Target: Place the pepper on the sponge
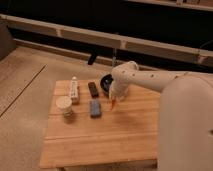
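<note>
The pepper (113, 104) is a small red-orange sliver hanging from the tip of my gripper (114, 98), which is shut on it well above the wooden table (125, 135). The white arm reaches in from the right and bends down over the table's middle back. The sponge (95, 108), a small blue pad, lies flat on the table a short way left of the pepper. Pepper and sponge are apart, with a narrow strip of wood between them.
A black rectangular block (93, 89) lies behind the sponge. A dark bowl (106, 81) sits at the back, partly hidden by the arm. A white bottle (74, 90) lies left of the block, and a tan cup-like container (65, 107) stands near the left edge.
</note>
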Tool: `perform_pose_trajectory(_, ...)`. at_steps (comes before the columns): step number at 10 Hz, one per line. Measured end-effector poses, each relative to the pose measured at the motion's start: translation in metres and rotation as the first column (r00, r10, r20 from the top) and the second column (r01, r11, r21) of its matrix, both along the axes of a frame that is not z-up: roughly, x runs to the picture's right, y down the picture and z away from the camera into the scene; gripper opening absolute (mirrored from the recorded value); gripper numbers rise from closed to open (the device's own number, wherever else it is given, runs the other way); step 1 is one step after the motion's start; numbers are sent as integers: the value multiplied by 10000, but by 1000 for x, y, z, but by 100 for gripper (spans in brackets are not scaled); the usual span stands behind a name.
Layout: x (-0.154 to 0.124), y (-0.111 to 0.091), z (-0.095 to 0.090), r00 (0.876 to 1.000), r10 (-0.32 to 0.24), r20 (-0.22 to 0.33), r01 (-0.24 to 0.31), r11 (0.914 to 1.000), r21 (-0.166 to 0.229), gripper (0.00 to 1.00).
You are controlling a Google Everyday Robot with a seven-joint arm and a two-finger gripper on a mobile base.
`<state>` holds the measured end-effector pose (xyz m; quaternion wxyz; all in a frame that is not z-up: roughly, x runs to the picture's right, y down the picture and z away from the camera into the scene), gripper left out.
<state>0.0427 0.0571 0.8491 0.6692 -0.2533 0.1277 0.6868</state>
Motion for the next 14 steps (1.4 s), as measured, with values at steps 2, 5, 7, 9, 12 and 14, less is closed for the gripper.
perform_pose_trajectory(2,1,0,0,10000,8,-1,-8,10000,-3,0)
perform_pose_trajectory(5,-12,8,0,9978,-622,232,627,9979,-188,0)
perform_pose_trajectory(7,-63,16,-3,9760,-1965,940,1989,9799,-167,0)
perform_pose_trajectory(9,-95,20,-1,9516,-2800,1266,2842,9586,-159,0)
perform_pose_trajectory(12,-129,32,9,9198,-3576,1618,3675,9293,-355,0)
perform_pose_trajectory(14,-132,39,24,9107,-3814,1583,3954,9160,-678,0)
